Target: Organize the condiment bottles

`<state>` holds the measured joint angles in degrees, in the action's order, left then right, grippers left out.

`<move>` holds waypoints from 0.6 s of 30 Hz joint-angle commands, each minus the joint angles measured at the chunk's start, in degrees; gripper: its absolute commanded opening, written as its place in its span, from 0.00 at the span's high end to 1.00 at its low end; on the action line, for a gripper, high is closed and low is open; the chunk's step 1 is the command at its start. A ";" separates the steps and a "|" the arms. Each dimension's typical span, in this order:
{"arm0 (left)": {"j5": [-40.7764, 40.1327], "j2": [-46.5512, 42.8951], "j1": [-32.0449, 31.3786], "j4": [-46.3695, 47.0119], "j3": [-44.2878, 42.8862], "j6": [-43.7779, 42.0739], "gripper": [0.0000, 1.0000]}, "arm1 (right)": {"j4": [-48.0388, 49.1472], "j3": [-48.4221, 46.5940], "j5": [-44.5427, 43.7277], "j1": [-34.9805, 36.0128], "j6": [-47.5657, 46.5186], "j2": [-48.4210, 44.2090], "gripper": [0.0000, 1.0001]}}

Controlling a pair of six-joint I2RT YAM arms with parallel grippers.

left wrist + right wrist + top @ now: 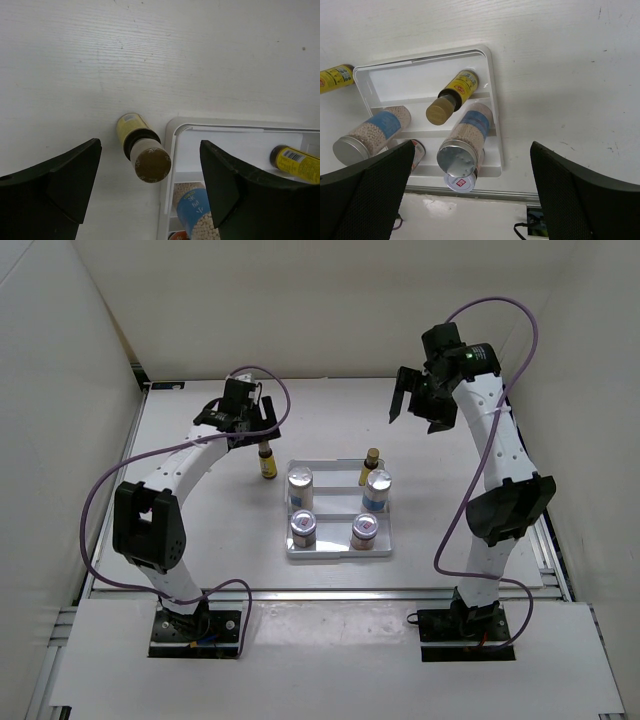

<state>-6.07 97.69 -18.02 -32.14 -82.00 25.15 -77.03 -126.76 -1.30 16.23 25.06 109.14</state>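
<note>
1. the left tool (pixel 150 146) is spread open over the slim yellow bottle (pixel 131 131), which stands on the table (pixel 200 50) just beside the tray (pixel 172 131).
2. the right tool (pixel 412 405) is open and empty, raised well apart. the other five bottles (pixel 300 483) sit in the tray.
3. risk: an off-centre squeeze could topple this narrow bottle against the tray wall.

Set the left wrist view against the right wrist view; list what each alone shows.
Left wrist only: the left gripper, open, and the brown cap of the outer slim bottle. Right wrist only: the right gripper, open, the right blue-labelled jar, a red-labelled jar by it. Both: the white tray, the outer slim bottle, the inner slim bottle, the left blue-labelled jar.
</note>
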 commanded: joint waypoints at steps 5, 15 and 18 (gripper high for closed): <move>1.85 -1.98 -0.08 0.41 1.92 1.84 0.17 | -6.29 0.64 0.69 -0.50 -0.45 -0.51 0.00; 2.37 -1.98 -0.08 1.99 3.51 1.84 0.35 | -6.29 1.69 1.21 -1.02 0.08 -0.51 0.00; 1.85 -1.98 -0.08 2.61 2.29 0.26 0.36 | -5.76 2.21 1.21 -1.02 0.08 -0.51 0.00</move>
<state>-4.64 97.69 -18.02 -31.14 -78.43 26.41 -77.01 -125.51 -0.69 15.44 25.08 109.14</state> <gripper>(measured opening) 0.643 0.995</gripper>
